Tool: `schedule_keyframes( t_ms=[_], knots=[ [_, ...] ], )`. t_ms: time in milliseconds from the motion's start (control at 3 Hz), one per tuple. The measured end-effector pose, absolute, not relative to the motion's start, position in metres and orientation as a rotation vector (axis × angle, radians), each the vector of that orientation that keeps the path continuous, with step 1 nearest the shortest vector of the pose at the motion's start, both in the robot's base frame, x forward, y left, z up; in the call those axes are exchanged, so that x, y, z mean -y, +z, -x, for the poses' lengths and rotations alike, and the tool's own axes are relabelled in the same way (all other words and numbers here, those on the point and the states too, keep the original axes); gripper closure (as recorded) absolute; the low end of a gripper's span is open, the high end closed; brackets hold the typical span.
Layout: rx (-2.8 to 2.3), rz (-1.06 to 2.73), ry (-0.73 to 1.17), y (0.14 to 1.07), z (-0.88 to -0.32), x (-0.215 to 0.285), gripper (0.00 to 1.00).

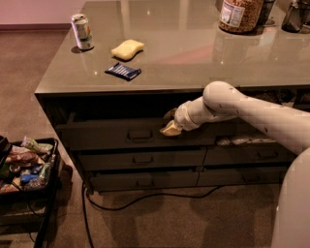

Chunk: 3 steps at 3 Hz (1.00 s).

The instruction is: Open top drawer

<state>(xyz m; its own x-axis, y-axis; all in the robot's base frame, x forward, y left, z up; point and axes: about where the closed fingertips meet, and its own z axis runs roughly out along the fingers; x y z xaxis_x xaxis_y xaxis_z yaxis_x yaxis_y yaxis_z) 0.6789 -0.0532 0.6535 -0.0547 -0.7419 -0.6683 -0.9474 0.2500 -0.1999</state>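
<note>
The top drawer (106,135) is a wide dark grey-green front under the counter's left side, with a small loop handle (139,135) at its centre. Its front stands slightly forward of the counter edge. My gripper (169,127) is at the drawer's upper edge, just right of the handle, at the end of the white arm (227,104) that reaches in from the right. A cream-coloured fingertip (170,129) rests against the drawer front.
Two lower drawers (140,159) sit beneath. On the counter (193,58) are a soda can (81,32), a yellow sponge (127,49), a blue snack packet (123,71) and a jar (240,14). A black cart (24,167) with snacks stands at left. A cable (145,197) lies on the floor.
</note>
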Motion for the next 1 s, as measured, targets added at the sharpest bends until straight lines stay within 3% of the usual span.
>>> schedule_keyframes(
  t_ms=[333,667,1000],
  knots=[
    [-1.845,1.542,0.385,0.655,-0.679,0.053,0.66],
    [-1.86,1.5,0.37,0.65,-0.656,0.056,0.81],
    [-1.86,1.5,0.371,0.65,-0.656,0.056,0.78]
  ],
)
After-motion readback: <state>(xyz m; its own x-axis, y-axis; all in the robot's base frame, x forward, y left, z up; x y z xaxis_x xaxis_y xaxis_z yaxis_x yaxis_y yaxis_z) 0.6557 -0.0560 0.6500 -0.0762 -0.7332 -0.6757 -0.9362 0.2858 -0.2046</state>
